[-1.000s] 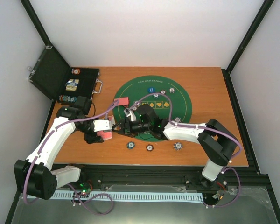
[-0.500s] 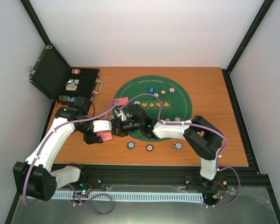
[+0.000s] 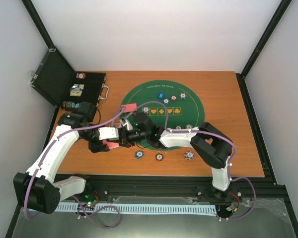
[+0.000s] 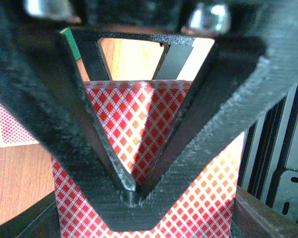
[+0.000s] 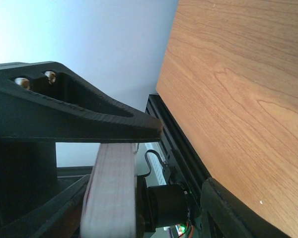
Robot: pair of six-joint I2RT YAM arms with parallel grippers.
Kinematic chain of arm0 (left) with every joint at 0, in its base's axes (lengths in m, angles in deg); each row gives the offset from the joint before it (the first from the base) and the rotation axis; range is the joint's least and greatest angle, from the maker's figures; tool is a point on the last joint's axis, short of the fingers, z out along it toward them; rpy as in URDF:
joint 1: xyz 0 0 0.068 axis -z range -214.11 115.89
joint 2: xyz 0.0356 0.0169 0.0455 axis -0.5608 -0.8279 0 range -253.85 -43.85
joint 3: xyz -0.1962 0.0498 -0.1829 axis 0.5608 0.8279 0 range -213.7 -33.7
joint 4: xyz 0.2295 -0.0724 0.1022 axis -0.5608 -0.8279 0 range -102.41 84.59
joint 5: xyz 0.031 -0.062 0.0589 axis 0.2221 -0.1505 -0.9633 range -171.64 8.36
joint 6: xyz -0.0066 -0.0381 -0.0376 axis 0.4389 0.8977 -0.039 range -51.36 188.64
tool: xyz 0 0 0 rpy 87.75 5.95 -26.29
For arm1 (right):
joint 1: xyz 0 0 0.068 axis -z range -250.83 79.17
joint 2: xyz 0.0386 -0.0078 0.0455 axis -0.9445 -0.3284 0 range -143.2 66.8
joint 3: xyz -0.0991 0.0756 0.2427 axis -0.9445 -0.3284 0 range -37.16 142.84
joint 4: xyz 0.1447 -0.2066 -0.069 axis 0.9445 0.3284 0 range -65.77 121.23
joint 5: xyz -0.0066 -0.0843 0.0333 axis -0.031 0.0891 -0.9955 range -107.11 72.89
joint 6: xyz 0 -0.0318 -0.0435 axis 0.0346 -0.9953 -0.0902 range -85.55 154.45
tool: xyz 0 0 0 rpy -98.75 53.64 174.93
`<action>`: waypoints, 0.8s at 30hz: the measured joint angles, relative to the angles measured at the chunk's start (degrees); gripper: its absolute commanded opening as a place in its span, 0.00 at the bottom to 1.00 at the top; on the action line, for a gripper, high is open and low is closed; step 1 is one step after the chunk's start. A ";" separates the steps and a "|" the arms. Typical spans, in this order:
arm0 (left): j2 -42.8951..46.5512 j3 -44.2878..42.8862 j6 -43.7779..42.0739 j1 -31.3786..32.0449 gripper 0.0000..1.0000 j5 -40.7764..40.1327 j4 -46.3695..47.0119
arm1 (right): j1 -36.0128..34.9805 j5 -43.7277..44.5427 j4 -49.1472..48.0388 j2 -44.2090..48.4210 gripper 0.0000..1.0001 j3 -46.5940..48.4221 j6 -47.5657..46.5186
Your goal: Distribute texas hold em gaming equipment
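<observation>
Since a second before, the right gripper [image 3: 124, 139] had swung left off the green mat [image 3: 191, 115] and come up against the left gripper [image 3: 109, 145]. The right arm's elbow had folded in toward the middle of the table [image 3: 228, 94].

From above, the left gripper held the deck of red-backed cards [image 3: 111, 144] over bare wood just left of the mat. A loose card [image 3: 130, 107] lay at the mat's left edge. Three poker chips [image 3: 159, 157] sat in a row on the wood near the front, and the blue button [image 3: 160, 94] and more chips lay on the mat's far part. The black case [image 3: 84, 89] stood open at the far left corner.

In the left wrist view, the left gripper [image 4: 131, 191] was clamped on the deck [image 4: 208, 198], with a single black finger making a V over the diamond pattern. A loose card [image 4: 12, 126] lay flat on the wood beyond.

In the right wrist view, the deck's pale edge [image 5: 111, 198] stood between the right gripper's [image 5: 120, 161] fingers, a left gripper finger at its top. They had not yet pinched it.
</observation>
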 measured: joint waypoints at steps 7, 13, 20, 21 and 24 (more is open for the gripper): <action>0.02 -0.17 -0.07 0.00 0.01 -0.07 -0.35 | 0.55 -0.20 0.13 -0.04 0.49 -0.74 -0.44; 0.02 -0.17 -0.33 0.00 0.01 -0.35 -0.48 | 1.01 -0.07 1.36 1.44 0.45 -1.60 -2.21; 0.02 -0.17 -0.35 0.00 0.01 -0.79 -0.63 | 2.03 0.09 1.53 4.57 0.36 -4.70 -2.73; 0.02 -0.17 -0.35 0.00 0.01 -0.76 -0.63 | 2.08 0.15 1.70 4.90 0.34 -4.81 -2.80; 0.02 -0.17 -0.37 0.02 0.01 -0.79 -0.63 | 2.14 0.42 2.89 5.84 0.23 -4.87 -3.28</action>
